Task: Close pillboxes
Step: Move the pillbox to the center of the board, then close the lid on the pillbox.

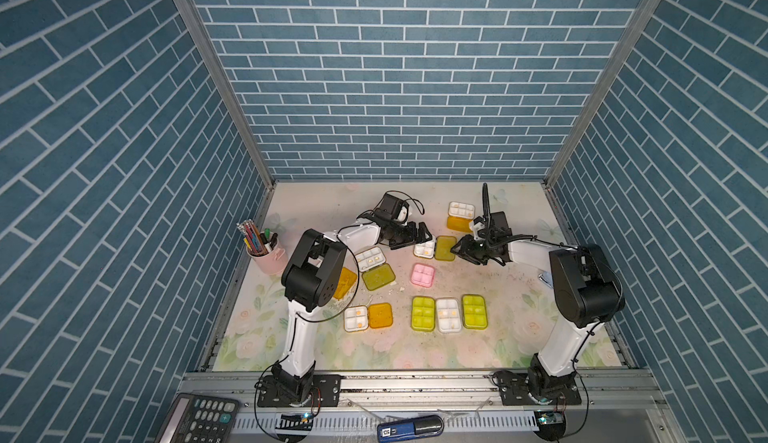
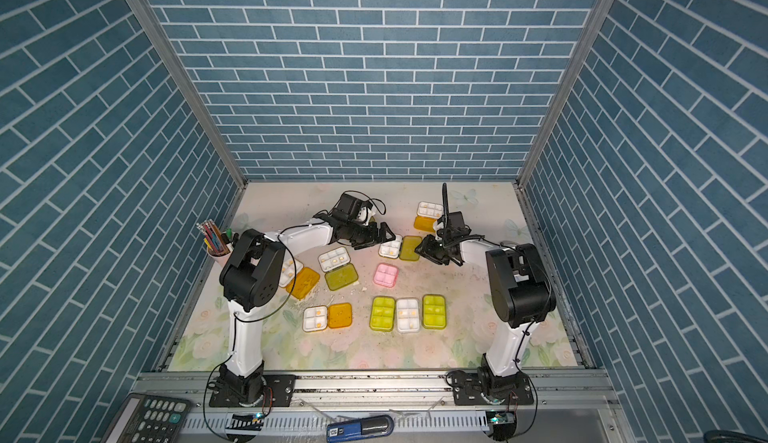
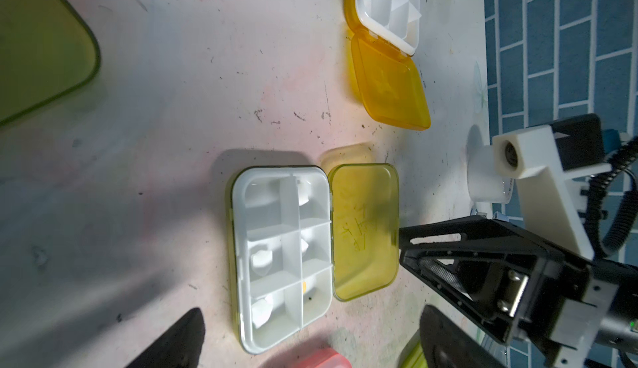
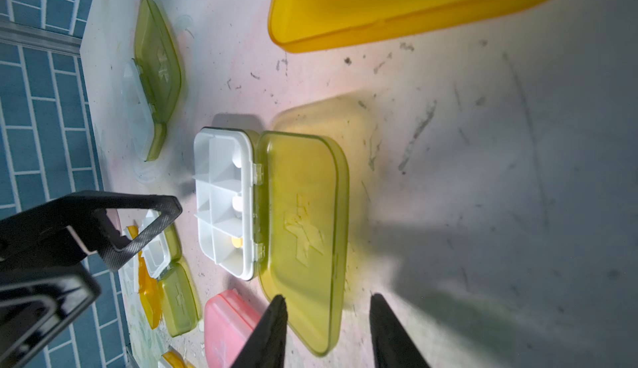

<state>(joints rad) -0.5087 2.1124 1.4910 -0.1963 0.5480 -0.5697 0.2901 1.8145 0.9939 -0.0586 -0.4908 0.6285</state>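
Counting across all the views, 10 pillboxes (image 1: pixel 356 318) are found on the floral table (image 1: pixel 316 212). 6 lie open: 3 with orange lids, 1 of them (image 1: pixel 345 283) half hidden behind the left arm, and 3 with yellow-green lids. 1 pink pillbox (image 1: pixel 423 274) is shut. Nearer the front, 3 sit in a row just beside one another: 2 shut yellow-green ones with 1 white one between them, whose lid cannot be made out. The left gripper (image 1: pixel 422 235) and right gripper (image 1: pixel 457 250) face each other across the middle open pillbox (image 1: pixel 424 247), the right one at its yellow-green lid (image 1: pixel 445 248). 1 pink cup (image 1: pixel 268 259) of pencils stands at the table's left edge, and 1 calculator (image 1: pixel 199 420) lies in front of the table.

In the left wrist view, that pillbox (image 3: pixel 281 259) is shown open with 6 compartments, several holding pills, and its lid (image 3: pixel 364 231) is laid flat. The left gripper's 2 fingers (image 3: pixel 179 342) are spread wide, and nothing is gripped.

In the right wrist view, the right gripper's 2 fingers (image 4: pixel 272 331) are parted and empty, with 1 seen over the lid's (image 4: pixel 303 231) near corner.
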